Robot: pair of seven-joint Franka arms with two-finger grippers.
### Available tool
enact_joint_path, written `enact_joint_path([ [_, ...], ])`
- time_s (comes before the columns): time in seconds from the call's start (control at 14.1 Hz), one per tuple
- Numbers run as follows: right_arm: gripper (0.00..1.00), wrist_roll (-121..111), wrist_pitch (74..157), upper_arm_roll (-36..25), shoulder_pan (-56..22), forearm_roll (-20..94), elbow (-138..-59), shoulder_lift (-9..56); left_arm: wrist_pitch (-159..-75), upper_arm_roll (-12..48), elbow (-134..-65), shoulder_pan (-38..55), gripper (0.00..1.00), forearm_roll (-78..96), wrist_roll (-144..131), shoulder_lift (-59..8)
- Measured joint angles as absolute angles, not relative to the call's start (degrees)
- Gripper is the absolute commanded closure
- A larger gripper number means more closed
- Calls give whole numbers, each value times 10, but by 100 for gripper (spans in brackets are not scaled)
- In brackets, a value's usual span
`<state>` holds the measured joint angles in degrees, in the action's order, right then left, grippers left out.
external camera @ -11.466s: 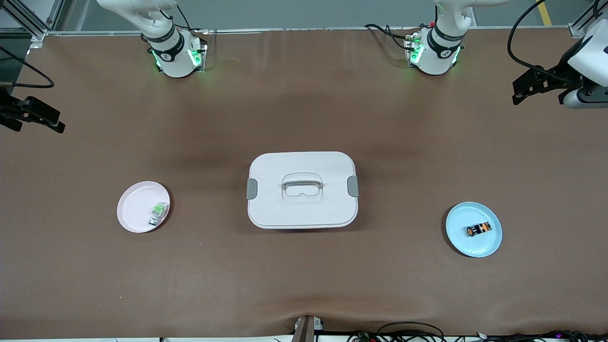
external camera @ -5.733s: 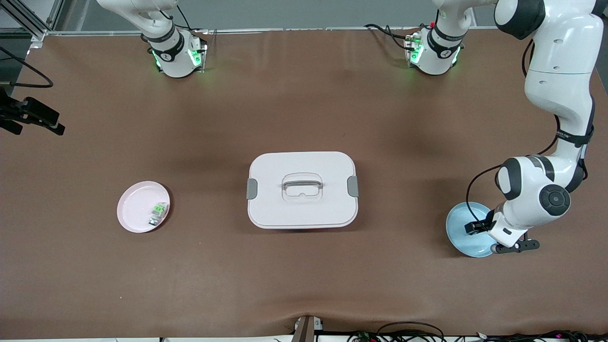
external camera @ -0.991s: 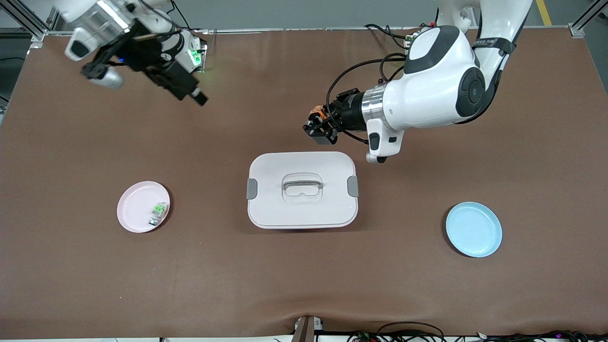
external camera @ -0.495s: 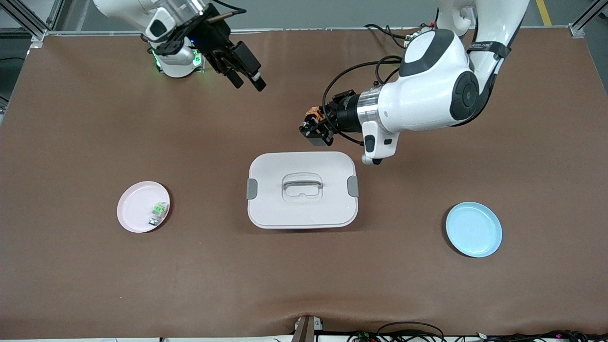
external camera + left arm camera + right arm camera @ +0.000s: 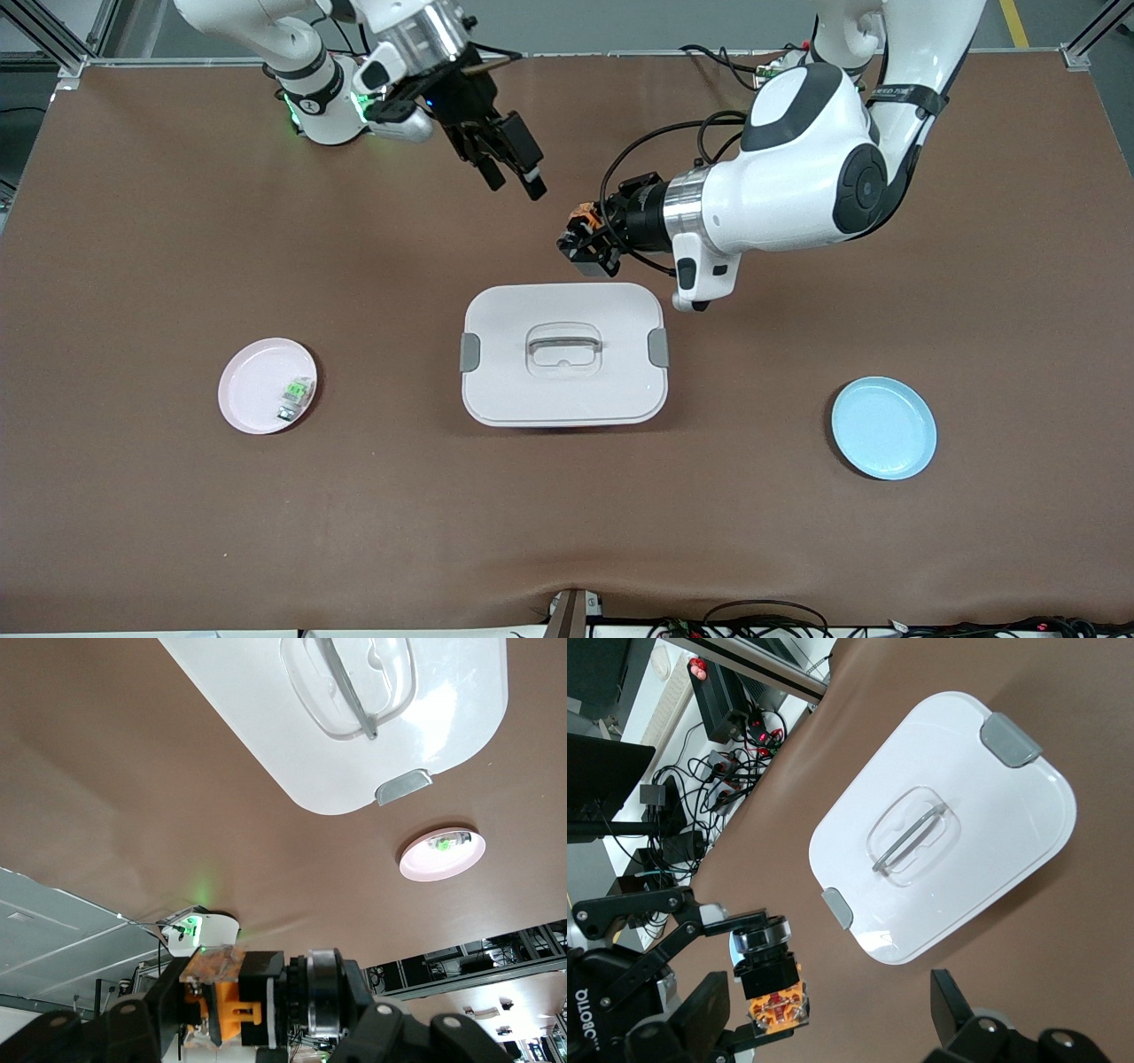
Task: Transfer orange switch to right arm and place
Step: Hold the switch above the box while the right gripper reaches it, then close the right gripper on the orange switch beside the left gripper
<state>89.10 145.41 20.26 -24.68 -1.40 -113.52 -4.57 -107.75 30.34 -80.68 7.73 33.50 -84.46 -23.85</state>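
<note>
My left gripper point(image 5: 587, 244) is shut on the orange switch point(image 5: 582, 217) and holds it in the air over the table just past the white box's edge on the robots' side. In the left wrist view the switch point(image 5: 226, 1003) sits between the jaws of my left gripper point(image 5: 221, 1014), black body and orange part showing. My right gripper point(image 5: 515, 183) is open and empty, in the air close beside the switch, toward the right arm's end. In the right wrist view the switch point(image 5: 773, 990) hangs beyond the spread fingers of my right gripper point(image 5: 828, 1014), nearer one finger, touching neither.
A closed white box point(image 5: 563, 353) with a handle and grey latches sits mid-table. An empty blue plate point(image 5: 884, 428) lies toward the left arm's end. A pink plate point(image 5: 252, 390) holding a small green-and-white part point(image 5: 297, 390) lies toward the right arm's end.
My right gripper has swung from the right arm's end of the table toward the switch and come down close to it. My left gripper has taken the switch off the blue plate and carried it toward the right arm.
</note>
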Motion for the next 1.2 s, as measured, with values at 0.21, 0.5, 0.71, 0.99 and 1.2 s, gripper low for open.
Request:
enact_joint_path([
  [0.21, 0, 964, 1453, 204, -268, -83, -1088, 4, -1078, 303, -807, 77, 100, 335, -845, -240],
  [0.5, 0, 1002, 1453, 203, -275, -138, -1049, 50, -1078, 303, -807, 77, 100, 335, -845, -243],
  [0.71, 0, 1005, 1450, 201, -275, -164, -1041, 55, -1078, 303, -807, 77, 100, 335, -845, -243],
  [0.99, 0, 1006, 1449, 201, -275, -192, -1040, 56, -1078, 303, -807, 77, 100, 335, -845, -243],
  [1.2, 0, 1007, 1446, 202, -282, -218, -1041, 62, -1078, 303, -807, 77, 100, 335, -845, -243],
])
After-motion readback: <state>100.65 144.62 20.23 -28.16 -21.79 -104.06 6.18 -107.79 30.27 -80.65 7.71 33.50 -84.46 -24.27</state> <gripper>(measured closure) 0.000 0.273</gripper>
